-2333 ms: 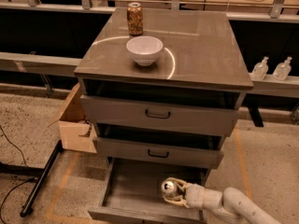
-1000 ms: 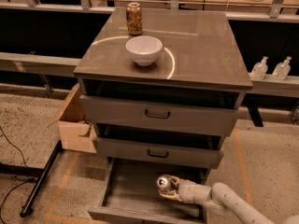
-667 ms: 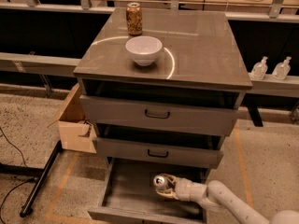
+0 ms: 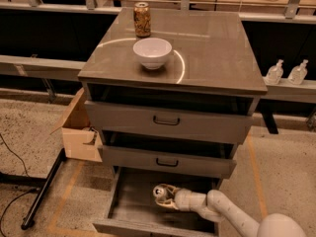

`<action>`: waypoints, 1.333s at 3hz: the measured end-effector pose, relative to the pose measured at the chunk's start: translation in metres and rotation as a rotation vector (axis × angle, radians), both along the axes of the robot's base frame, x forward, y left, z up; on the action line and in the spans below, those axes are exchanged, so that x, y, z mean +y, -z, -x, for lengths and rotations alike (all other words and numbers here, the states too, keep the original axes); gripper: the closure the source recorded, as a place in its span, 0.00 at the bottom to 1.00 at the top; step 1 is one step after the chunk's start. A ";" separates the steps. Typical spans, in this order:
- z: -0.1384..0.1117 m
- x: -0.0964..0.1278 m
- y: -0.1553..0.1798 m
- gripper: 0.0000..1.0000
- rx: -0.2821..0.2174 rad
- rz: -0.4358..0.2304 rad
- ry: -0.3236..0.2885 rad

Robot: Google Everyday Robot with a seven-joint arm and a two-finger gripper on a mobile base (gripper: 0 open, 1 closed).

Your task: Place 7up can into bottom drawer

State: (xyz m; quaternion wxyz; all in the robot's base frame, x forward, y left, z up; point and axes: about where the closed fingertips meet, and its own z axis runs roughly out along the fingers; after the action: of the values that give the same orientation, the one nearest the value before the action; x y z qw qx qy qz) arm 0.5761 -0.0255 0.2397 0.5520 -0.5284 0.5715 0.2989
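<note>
The bottom drawer (image 4: 129,201) of the grey cabinet is pulled open, a wide shallow tray. My gripper (image 4: 165,197) reaches into it from the lower right on a white arm. It is shut on the 7up can (image 4: 160,193), a small pale can with a silver top, held inside the drawer near its middle, low over the floor. Whether the can rests on the floor cannot be told.
Two upper grey drawers (image 4: 168,121) with dark handles stand slightly open. On the cabinet top sit a white bowl (image 4: 152,52) and a brown-gold can (image 4: 142,19). A cardboard box (image 4: 79,130) is left of the cabinet. Two clear bottles (image 4: 286,73) stand at right.
My gripper has carried the 7up can a little to the left, further toward the middle of the bottom drawer. Nothing else has moved.
</note>
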 end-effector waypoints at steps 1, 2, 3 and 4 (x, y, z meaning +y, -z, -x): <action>-0.011 0.018 0.022 1.00 0.006 0.007 -0.014; -0.021 0.030 0.040 1.00 0.008 0.025 -0.028; -0.030 0.042 0.056 1.00 0.012 0.039 -0.043; -0.037 0.049 0.074 0.84 0.039 0.055 -0.042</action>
State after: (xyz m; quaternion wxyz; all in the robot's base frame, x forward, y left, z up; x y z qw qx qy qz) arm 0.6132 0.0237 0.1656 0.5194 -0.5496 0.5789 0.3050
